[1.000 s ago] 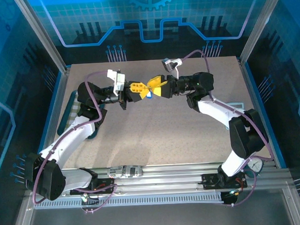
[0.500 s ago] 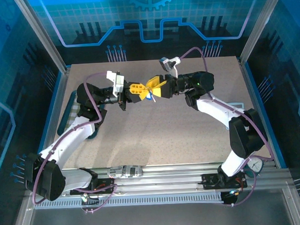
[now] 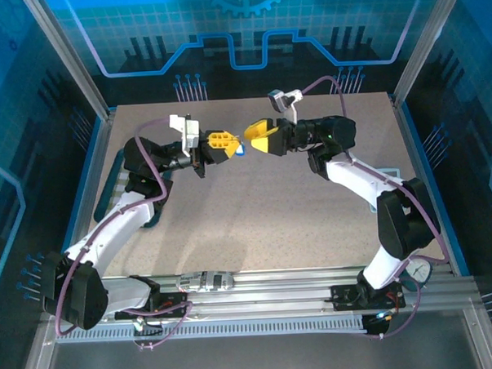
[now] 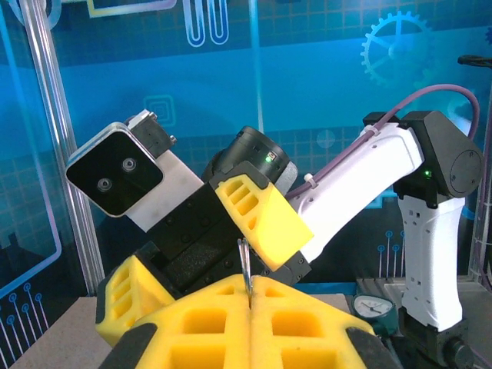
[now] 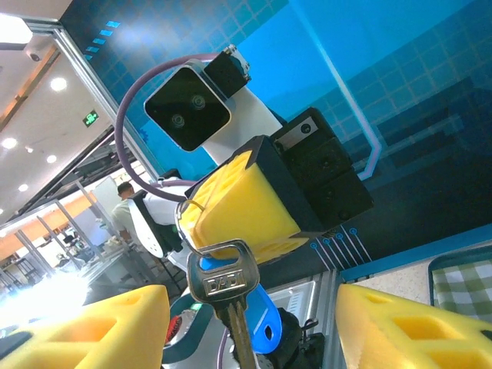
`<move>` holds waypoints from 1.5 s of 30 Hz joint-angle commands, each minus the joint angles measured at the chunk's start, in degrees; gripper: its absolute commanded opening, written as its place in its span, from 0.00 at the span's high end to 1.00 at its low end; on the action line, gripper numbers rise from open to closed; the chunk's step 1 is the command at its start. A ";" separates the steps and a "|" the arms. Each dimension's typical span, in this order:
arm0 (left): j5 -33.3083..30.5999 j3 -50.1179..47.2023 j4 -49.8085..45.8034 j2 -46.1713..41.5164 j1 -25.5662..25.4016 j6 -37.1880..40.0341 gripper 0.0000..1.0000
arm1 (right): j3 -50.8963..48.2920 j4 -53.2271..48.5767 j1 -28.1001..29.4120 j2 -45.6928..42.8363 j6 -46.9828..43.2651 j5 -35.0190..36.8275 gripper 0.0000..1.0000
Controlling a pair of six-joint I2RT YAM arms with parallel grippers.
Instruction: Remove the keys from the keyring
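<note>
My left gripper (image 3: 228,143) is held above the middle of the table, shut on the keyring (image 5: 181,221), a thin grey loop that pokes out edge-on between its yellow fingertips (image 4: 247,270). From the ring hang a silver key (image 5: 224,278) stamped DADI and, behind it, a blue-headed key piece (image 5: 260,317); from above they show as a blue speck (image 3: 240,150). My right gripper (image 3: 254,137) faces the left one from the right, open, its yellow fingers (image 5: 84,330) spread either side of the hanging keys without touching them.
A checked cloth (image 5: 461,284) lies in the tray at the left side. A dark tray (image 3: 114,184) runs along the left edge. A pressure gauge (image 3: 418,268) sits by the right arm's base. Blue enclosure walls (image 3: 248,37) ring the table.
The two grippers were together at the keys; now the right gripper has drawn back to the right, and the left has shifted slightly left with the ring.
</note>
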 commanded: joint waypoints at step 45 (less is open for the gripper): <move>5.10 1.12 16.90 4.45 1.21 -13.57 1.00 | 6.56 2.50 4.94 0.67 6.67 -2.74 0.57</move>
